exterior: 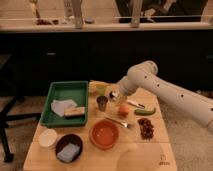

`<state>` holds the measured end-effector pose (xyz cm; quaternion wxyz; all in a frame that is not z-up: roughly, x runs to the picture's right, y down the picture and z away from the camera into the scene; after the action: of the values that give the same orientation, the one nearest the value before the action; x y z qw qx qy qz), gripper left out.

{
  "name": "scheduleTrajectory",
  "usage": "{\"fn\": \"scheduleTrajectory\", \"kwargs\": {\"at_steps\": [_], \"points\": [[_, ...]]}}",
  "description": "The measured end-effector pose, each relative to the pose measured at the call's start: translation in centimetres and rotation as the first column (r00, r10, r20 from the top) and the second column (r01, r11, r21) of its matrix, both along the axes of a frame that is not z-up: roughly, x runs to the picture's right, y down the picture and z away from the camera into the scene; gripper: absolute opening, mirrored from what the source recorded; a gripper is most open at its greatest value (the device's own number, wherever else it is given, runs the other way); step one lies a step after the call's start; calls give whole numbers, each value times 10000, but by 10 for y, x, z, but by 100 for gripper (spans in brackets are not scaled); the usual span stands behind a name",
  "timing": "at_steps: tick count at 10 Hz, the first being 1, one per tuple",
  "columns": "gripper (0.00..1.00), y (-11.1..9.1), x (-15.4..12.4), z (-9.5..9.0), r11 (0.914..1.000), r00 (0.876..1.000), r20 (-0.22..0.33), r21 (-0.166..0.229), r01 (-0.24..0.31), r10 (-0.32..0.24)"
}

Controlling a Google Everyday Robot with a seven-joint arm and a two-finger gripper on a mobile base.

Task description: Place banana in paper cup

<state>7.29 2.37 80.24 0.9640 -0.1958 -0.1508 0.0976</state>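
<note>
The banana (97,87), pale yellow, lies at the back of the wooden table, just behind the small metal cup (102,103). The paper cup (48,137), low and white, stands at the table's front left, next to a dark bowl. My gripper (114,95) hangs at the end of the white arm (150,80), just right of the banana and above the table's back middle. It is open and holds nothing. Part of the green tray lies between the banana and the paper cup.
A green tray (67,92) holding a cloth and a block fills the left. The dark bowl with a blue sponge (68,147), orange bowl (105,134), an orange fruit (123,110), a green vegetable (145,111), a dark snack pile (146,128) and a utensil (117,121) crowd the middle.
</note>
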Motion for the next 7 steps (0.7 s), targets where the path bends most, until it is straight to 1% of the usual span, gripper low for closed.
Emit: {"fn": "scheduleTrajectory", "kwargs": {"at_steps": [2,4,7], "points": [[80,-15,-10,12,9997,10000,11,223,60,-61],[80,-23,-15,19,9993,10000,-9,359,85,-85],[80,-36,-26,42,9993,9999,-94,372,91,-88]]}}
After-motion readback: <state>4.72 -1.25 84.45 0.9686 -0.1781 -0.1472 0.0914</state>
